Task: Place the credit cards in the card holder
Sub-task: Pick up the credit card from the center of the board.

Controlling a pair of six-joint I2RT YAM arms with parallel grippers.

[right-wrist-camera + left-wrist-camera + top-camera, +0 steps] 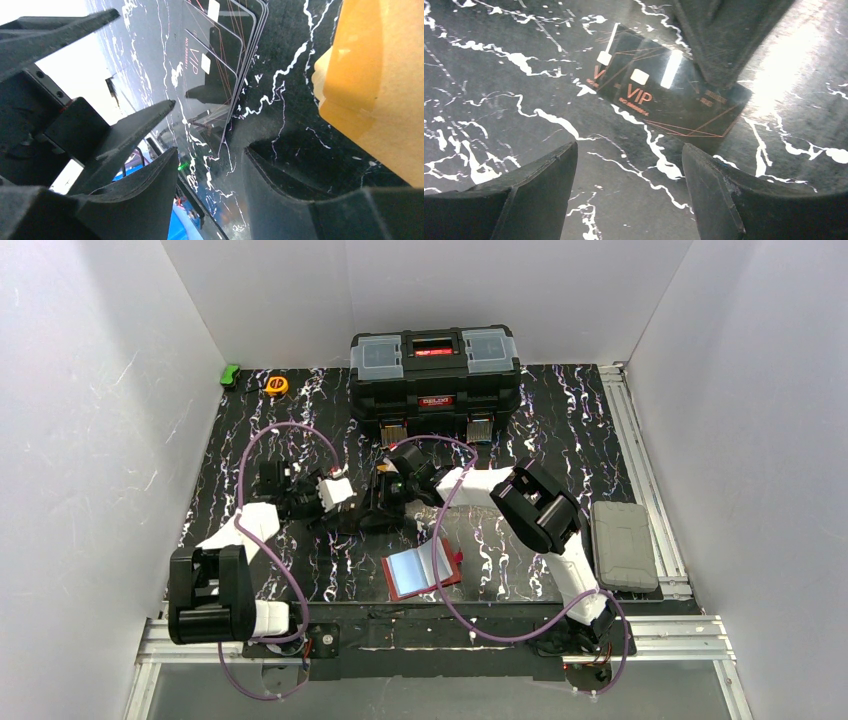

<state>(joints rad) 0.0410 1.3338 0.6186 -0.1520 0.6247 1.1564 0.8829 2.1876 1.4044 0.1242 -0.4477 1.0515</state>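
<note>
While left gripper and right gripper stand open, the credit cards lie flat between them — at their fingertips.

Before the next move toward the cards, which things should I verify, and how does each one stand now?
1. Left gripper open, empty: ok.
2. Right gripper open, clamping nothing: ok.
3. Credit cards lying flat, seen by both wrist cameras: ok.
4. One card separated from the rest: not ok, they overlap in a fan.
5. Card holder lying open: ok.
6. Its pockets free: cannot tell, too small.
</note>
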